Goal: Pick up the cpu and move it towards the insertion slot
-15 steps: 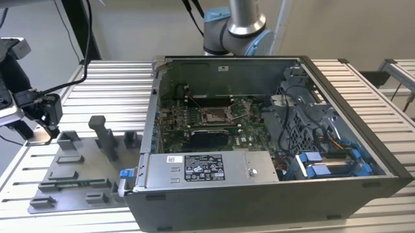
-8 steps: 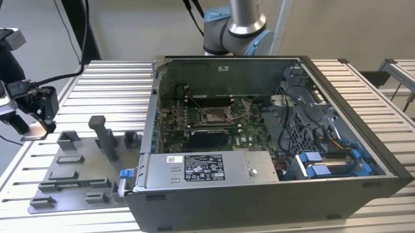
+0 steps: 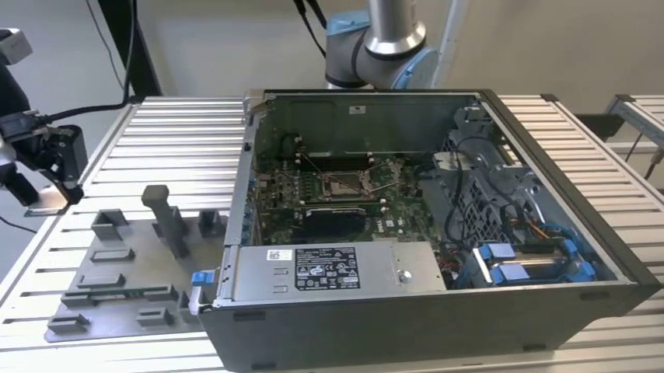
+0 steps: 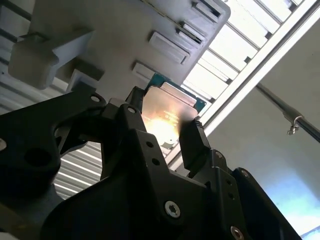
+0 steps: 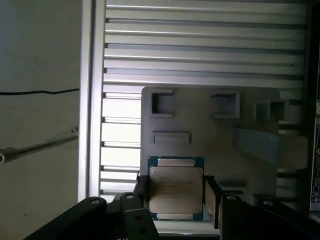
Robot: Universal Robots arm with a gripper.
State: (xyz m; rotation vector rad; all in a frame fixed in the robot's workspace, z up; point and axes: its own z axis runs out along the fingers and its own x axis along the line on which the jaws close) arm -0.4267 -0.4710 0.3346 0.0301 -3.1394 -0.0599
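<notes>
The cpu (image 5: 176, 190) hangs over the slatted table (image 3: 176, 124) at the exterior view's left, well apart from the open case (image 3: 415, 318). It is well above the grey tray (image 5: 200, 127), with the gripper (image 5: 176, 196) clamped on two of its sides. The slot (image 3: 347, 183) lies inside the case.
</notes>
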